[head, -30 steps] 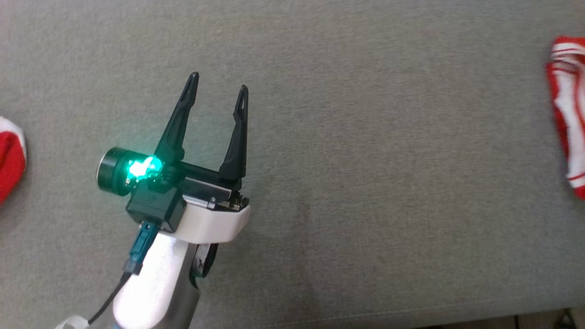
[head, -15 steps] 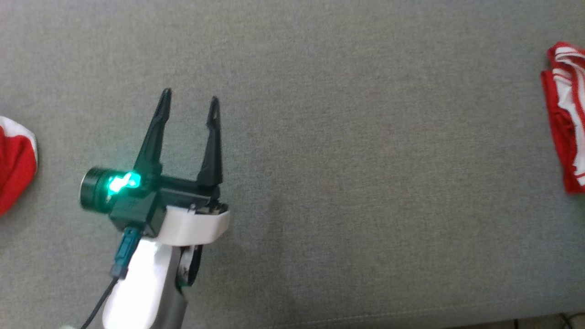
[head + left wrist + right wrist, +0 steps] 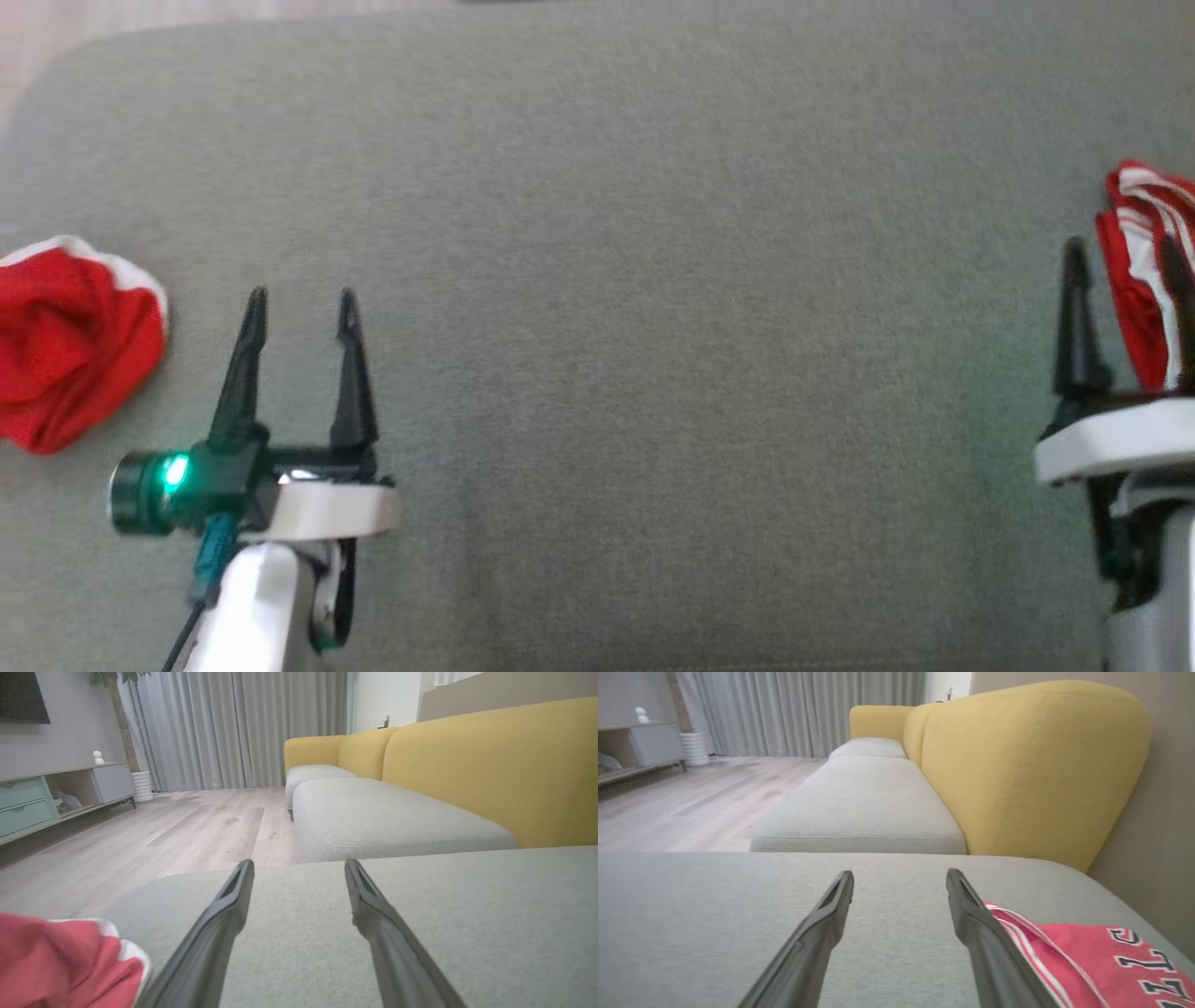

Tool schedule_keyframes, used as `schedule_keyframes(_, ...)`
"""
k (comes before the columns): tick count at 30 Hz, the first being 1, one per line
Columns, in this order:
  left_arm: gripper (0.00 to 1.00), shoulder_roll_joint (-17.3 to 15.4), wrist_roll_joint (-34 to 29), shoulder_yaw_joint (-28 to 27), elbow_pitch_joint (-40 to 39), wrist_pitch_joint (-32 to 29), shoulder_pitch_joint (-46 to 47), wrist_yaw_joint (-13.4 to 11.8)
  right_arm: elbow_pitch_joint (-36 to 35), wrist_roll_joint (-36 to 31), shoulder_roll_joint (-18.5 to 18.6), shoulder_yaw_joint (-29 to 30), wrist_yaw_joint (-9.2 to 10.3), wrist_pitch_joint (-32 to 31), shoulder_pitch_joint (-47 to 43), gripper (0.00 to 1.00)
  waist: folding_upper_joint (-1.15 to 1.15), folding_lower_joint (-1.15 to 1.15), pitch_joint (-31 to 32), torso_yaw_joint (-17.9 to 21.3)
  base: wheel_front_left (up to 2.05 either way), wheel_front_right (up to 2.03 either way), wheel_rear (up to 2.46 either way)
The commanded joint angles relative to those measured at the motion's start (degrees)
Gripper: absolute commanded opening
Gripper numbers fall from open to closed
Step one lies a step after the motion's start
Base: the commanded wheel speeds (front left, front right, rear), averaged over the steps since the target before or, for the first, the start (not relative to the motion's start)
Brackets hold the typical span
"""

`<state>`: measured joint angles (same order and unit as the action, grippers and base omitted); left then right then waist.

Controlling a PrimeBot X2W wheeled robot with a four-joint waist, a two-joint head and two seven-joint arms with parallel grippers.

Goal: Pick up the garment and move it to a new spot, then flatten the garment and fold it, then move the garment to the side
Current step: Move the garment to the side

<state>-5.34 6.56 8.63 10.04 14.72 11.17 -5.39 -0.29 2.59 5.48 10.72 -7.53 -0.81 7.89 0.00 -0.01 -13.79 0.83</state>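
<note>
From where I stand, both arms are held low over the wide grey seat cushion point(image 3: 653, 280), one toward each end, with bare fabric between them. The left tool point(image 3: 302, 299) has its two dark fingers spread apart with nothing between them, pointing at the far edge. The crumpled red garment point(image 3: 79, 345) lies just to its left, near but not touching, bunched in a heap with a white edge showing along its far side. The right tool point(image 3: 1123, 252) is likewise spread and empty. Its right-hand finger crosses in front of a second piece, the striped garment point(image 3: 1101, 961), red with white bands and dark lettering, which lies flatter at the right end of the cushion; whether that finger touches the cloth I cannot tell. Beyond the far edge stands a yellow sofa point(image 3: 1017, 765). My guess is that the flatter piece sits out at the end because it has been set aside, and the heap on the left is the one waiting to be lifted, though nothing here settles which. The open, level fingers suit that reading: each arm is still moving, clear of the middle, leaving a broad bare patch where a garment could be spread. To take the heap, the left tool would have to swing left and dip, and loose cloth like that may give up only a single layer to a pinch.
</note>
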Motion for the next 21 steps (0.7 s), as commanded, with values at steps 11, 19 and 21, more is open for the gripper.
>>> schedule_keyframes(11, 1.00, -2.1, 1.2, -4.2, 5.8, 0.3, -4.2, 1.2, -2.5, 3.7, -2.4, -8.8, 0.04, 1.3, -6.8, 1.00, 0.00, 0.01, 7.0, -2.7, 0.00, 0.00, 0.00)
schedule_keyframes(19, 1.00, -2.0, 2.1, -4.2, 9.1, 0.3, -7.1, 1.6, -1.2, 4.7, -2.6, -10.1, 0.04, 2.2, -10.0, 1.00, 0.00, 0.01, 11.9, -1.6, 0.00, 0.00, 0.00)
schedule_keyframes(21, 1.00, -2.0, 2.3, -4.1, 9.6, 0.3, -7.7, 1.7, -1.5, 5.0, -2.6, -10.3, 0.04, 2.0, -10.8, 1.00, 0.00, 0.01, 13.0, -1.5, 0.00, 0.00, 0.00)
